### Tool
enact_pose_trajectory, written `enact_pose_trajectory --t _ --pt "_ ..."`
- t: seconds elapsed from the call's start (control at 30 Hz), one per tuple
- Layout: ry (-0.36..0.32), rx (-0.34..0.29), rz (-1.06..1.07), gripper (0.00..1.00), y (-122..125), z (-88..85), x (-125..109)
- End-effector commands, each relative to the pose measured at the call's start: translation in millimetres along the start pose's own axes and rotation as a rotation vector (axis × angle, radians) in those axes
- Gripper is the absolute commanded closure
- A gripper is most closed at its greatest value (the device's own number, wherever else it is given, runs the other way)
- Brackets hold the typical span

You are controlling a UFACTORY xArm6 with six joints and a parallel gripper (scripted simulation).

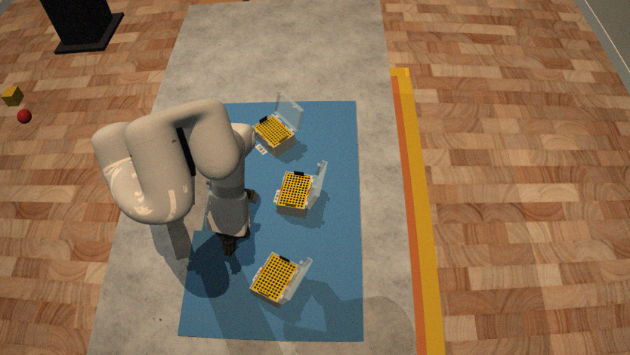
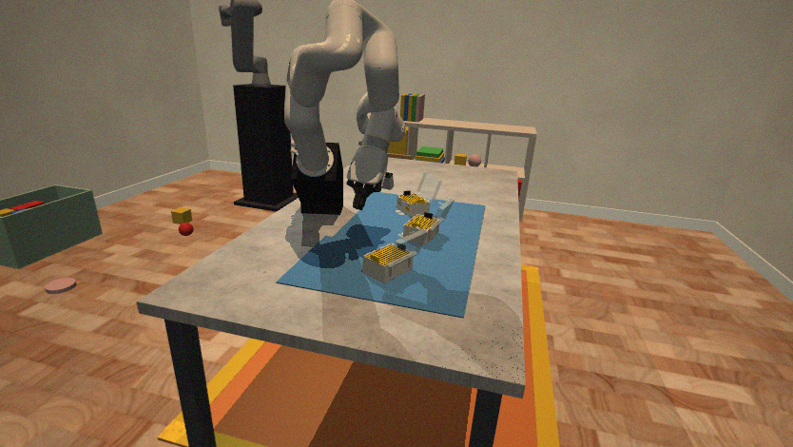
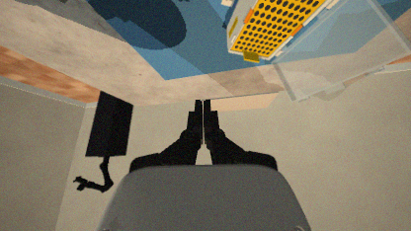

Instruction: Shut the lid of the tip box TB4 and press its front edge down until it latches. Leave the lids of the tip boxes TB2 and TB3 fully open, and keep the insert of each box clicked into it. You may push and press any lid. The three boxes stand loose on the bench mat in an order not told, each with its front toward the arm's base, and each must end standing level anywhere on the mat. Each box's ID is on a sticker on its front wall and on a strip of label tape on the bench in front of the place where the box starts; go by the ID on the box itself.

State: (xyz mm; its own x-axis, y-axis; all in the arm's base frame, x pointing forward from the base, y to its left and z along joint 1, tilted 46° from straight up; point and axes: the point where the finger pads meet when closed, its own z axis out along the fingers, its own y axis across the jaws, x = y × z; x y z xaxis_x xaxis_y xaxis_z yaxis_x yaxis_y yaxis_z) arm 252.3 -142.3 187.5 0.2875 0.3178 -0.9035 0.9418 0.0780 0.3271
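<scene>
Three white tip boxes with yellow inserts stand on the blue mat [image 1: 282,220], all with clear lids open: a far box [image 1: 274,132], a middle box [image 1: 294,190] and a near box [image 1: 274,277]. They also show in the exterior view as the far box [image 2: 413,201], the middle box [image 2: 421,224] and the near box [image 2: 388,261]. Their ID stickers cannot be read. My gripper [image 1: 229,248] [image 2: 357,201] is shut and empty. It hangs above the mat's left part, left of the near and middle boxes and apart from them. The wrist view shows the shut fingers, with one box [image 3: 274,25] and its open lid [image 3: 336,54] above them.
A strip of label tape [image 1: 260,149] lies in front of the far box. A black pedestal with another arm [image 2: 263,144] stands to the left of the table, near its far end. A shelf [image 2: 472,144] stands behind the table. The table's right edge runs along an orange-yellow floor stripe [image 1: 416,220].
</scene>
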Motion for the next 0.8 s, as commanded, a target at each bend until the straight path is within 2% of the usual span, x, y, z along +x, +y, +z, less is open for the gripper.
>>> enact_pose_trajectory --t 0.0,0.2,0.7,0.77 --pt "0.0 -0.001 0.001 1.0 0.4 -0.4 -0.1" --pt "0.007 0.007 0.033 1.0 5.4 -0.3 -1.0" --pt "0.105 0.134 0.507 1.0 79.3 0.9 -14.4" --pt "0.105 0.134 0.507 1.0 79.3 0.9 -14.4"
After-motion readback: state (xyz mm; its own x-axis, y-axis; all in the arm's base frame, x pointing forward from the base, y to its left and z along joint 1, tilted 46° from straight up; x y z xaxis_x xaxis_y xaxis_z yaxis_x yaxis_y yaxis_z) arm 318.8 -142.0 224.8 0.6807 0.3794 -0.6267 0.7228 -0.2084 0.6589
